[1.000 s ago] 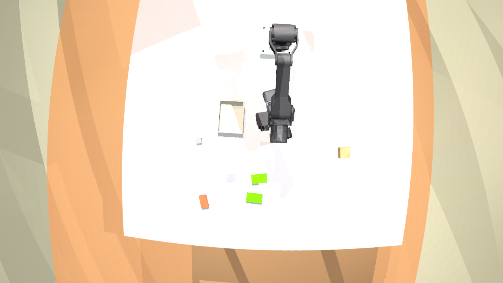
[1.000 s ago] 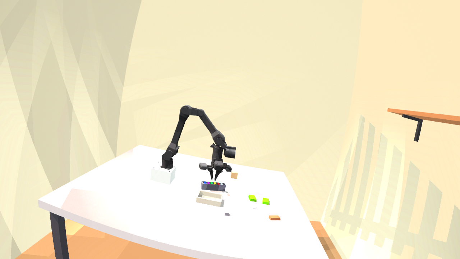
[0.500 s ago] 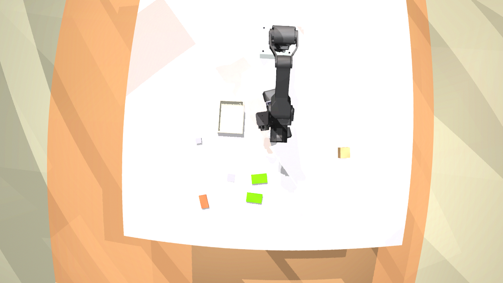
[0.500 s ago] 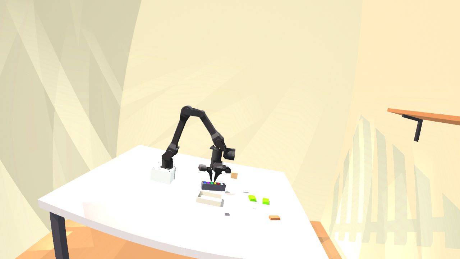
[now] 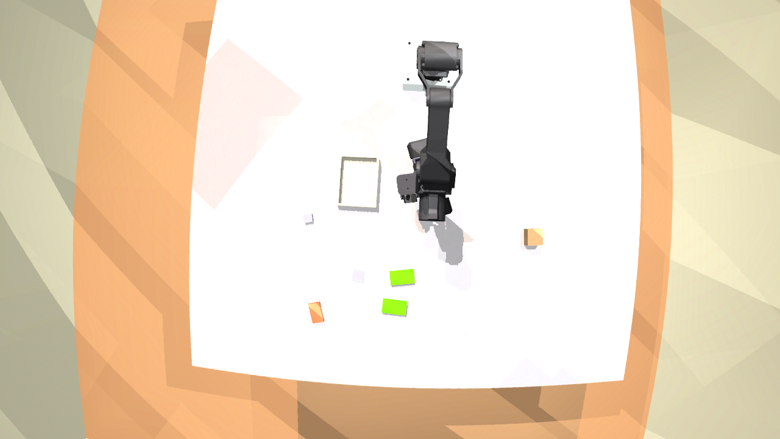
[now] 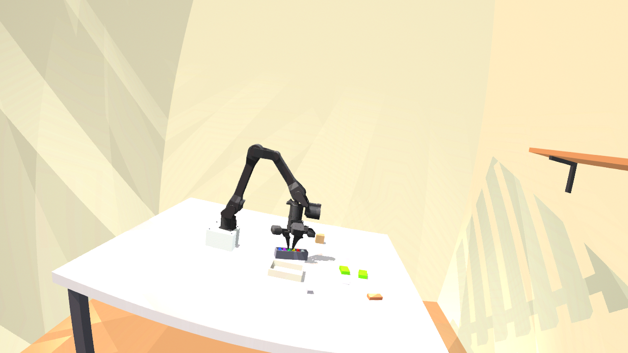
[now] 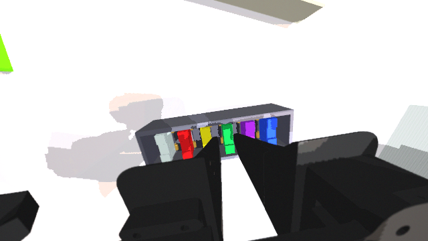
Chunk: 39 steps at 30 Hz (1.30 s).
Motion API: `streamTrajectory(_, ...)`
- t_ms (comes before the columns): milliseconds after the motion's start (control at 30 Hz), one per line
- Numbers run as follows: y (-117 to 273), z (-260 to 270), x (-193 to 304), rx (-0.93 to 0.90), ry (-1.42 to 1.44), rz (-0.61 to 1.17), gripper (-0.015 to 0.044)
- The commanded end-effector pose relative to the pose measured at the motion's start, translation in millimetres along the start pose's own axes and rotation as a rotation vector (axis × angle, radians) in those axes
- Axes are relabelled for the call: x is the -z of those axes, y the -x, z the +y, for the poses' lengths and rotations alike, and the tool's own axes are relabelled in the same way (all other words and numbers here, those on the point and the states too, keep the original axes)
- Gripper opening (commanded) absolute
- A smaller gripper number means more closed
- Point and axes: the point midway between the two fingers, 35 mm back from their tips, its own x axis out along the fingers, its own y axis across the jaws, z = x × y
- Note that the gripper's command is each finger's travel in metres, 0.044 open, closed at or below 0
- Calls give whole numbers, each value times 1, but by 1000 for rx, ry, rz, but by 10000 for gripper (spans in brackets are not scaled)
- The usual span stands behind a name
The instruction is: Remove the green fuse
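The green fuse (image 7: 229, 149) (image 6: 288, 249) stands in the dark fuse block (image 7: 241, 111) (image 6: 285, 255), between the yellow fuse (image 7: 205, 134) and the purple fuse (image 7: 248, 128). My gripper (image 7: 225, 139) (image 6: 290, 248) is open with a narrow gap and holds nothing. It points down, its fingertips low at the block's top, one on each side of the green fuse in the wrist view. Whether they touch anything, I cannot tell. The cream tray (image 5: 340, 183) (image 6: 285, 274) is empty beside the block. In the top view the arm hides the fuses.
The block also holds a white fuse (image 7: 164, 145), a red fuse (image 7: 185, 142) and a blue fuse (image 7: 268, 128). Two lime blocks (image 5: 401, 277) (image 5: 394, 307), an orange block (image 5: 316, 312), a wooden cube (image 5: 534, 236) and two pale cubes (image 5: 308, 219) (image 5: 358, 276) lie farther off.
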Motion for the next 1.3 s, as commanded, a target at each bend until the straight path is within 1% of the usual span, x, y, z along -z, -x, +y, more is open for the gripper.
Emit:
streamTrajectory(0,-7,-3,1,11,-1,7,74)
streamTrajectory(967,-8,-3,1,11,-1,7,74)
streamTrajectory(1267,-7,-2,1,10,0,3,14)
